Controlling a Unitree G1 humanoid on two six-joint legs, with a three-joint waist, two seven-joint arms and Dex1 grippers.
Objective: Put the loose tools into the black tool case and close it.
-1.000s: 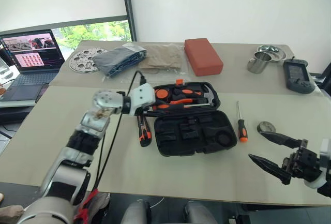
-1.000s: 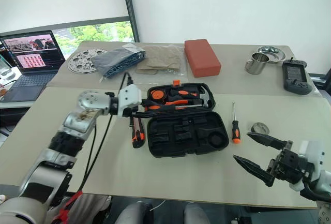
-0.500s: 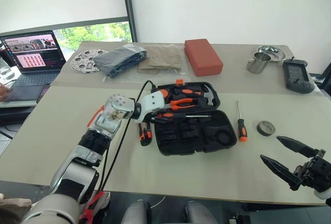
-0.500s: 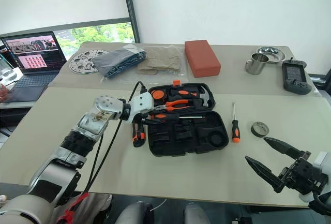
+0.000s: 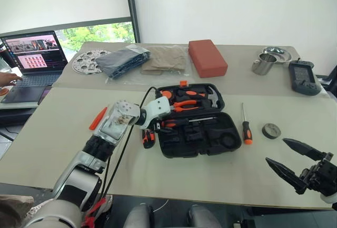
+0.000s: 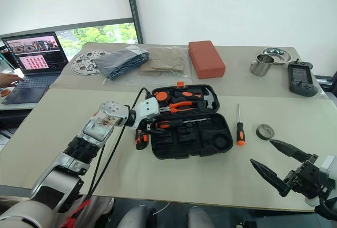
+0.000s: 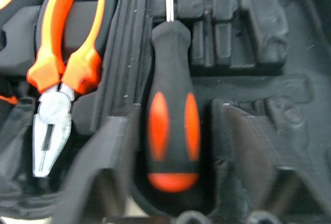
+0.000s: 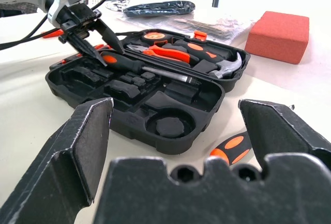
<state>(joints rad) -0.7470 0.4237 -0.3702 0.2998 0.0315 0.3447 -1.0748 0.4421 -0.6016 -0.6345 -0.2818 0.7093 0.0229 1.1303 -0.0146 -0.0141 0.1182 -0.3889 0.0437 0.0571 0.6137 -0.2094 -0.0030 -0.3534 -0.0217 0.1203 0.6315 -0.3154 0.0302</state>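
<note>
The black tool case lies open mid-table, with pliers and a hammer in its far half. A black-and-orange screwdriver rests in the near half. My left gripper stands open around its handle, a gap on each side. An orange-and-black utility knife lies just left of the case, and a slim orange tool lies farther left. To the right of the case lie a second screwdriver and a small grey roll. My right gripper hangs open at the near right, nothing in it.
Along the back stand a red block, a steel cup, a metal bowl and a dark grey handheld device. Bagged items, a perforated disc and a laptop with a person's hand are back left.
My left gripper came down with the screwdriver, laid it in the case's near half and opened its fingers. The right gripper stays open, much where it was.
</note>
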